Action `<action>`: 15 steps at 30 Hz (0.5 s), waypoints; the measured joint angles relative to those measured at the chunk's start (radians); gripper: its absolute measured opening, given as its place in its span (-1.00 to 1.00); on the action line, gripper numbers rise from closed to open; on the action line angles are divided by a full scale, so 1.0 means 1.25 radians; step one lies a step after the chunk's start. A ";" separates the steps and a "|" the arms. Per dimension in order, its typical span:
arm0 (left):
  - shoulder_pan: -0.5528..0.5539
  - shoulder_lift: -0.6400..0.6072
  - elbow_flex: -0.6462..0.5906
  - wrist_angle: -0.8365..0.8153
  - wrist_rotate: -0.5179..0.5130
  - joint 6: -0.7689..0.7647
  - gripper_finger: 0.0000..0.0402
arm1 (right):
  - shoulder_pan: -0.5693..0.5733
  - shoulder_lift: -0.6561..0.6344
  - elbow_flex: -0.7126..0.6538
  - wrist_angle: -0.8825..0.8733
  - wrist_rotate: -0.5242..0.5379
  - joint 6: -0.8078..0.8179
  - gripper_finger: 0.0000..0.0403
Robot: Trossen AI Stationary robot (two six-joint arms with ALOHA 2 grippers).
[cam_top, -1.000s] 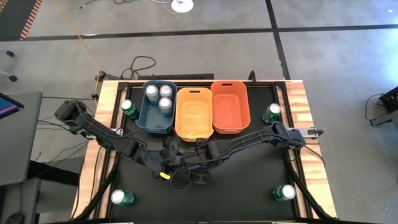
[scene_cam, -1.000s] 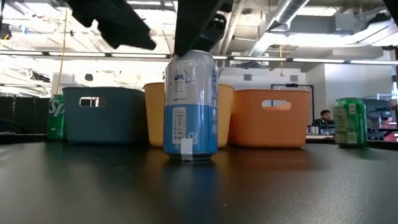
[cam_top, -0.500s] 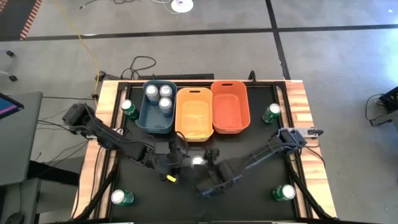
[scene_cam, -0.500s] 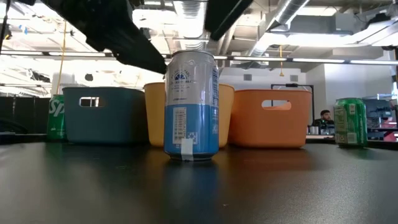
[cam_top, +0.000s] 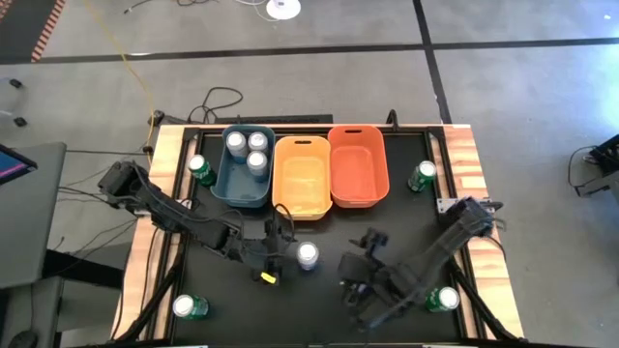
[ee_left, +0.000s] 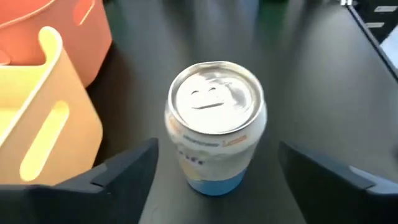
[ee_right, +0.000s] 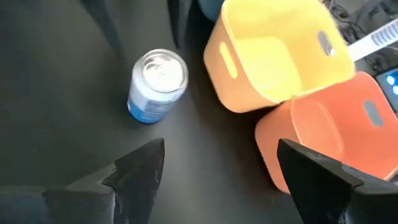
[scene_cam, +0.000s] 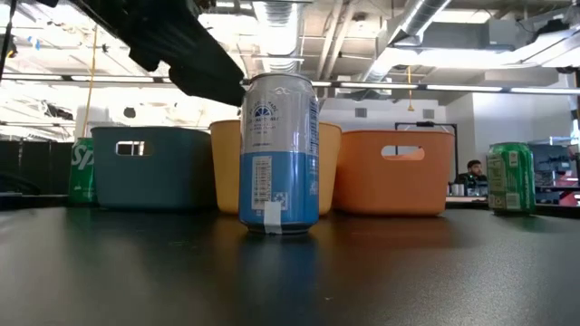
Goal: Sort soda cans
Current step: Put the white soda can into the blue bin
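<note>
Now, by view:
High: blue can [cam_top: 308, 255] upright mid-table, before yellow bin [cam_top: 301, 177]; left gripper [cam_top: 279, 256] beside it.
Low: can free-standing.
Left wrist: fingers [ee_left: 124, 171] spread, can between, untouched.
Right wrist: right gripper [ee_right: 214, 171] open, apart.

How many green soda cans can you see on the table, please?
4: one left of the blue bin, one right of the orange bin, one at the near-left corner, one near-right. None seems hidden.

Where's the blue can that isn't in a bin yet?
In the high view the blue can stands upright mid-table, just in front of the yellow bin, with the open left gripper beside it on its left.
</note>
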 joint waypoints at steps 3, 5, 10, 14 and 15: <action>0.013 0.005 0.000 0.008 0.042 0.010 0.85 | 0.046 -0.046 -0.041 -0.001 0.057 0.107 0.63; 0.022 0.018 0.001 0.012 0.047 0.007 0.88 | 0.083 -0.073 -0.069 0.003 0.099 0.177 0.63; 0.051 0.061 0.001 0.032 0.049 0.009 0.89 | 0.156 -0.122 -0.148 0.001 0.179 0.314 0.63; 0.066 0.080 0.001 0.060 0.050 0.003 0.89 | 0.180 -0.134 -0.217 0.001 0.198 0.409 0.63; 0.066 0.081 0.001 0.074 0.051 0.012 0.89 | 0.182 -0.133 -0.233 0.000 0.197 0.424 0.63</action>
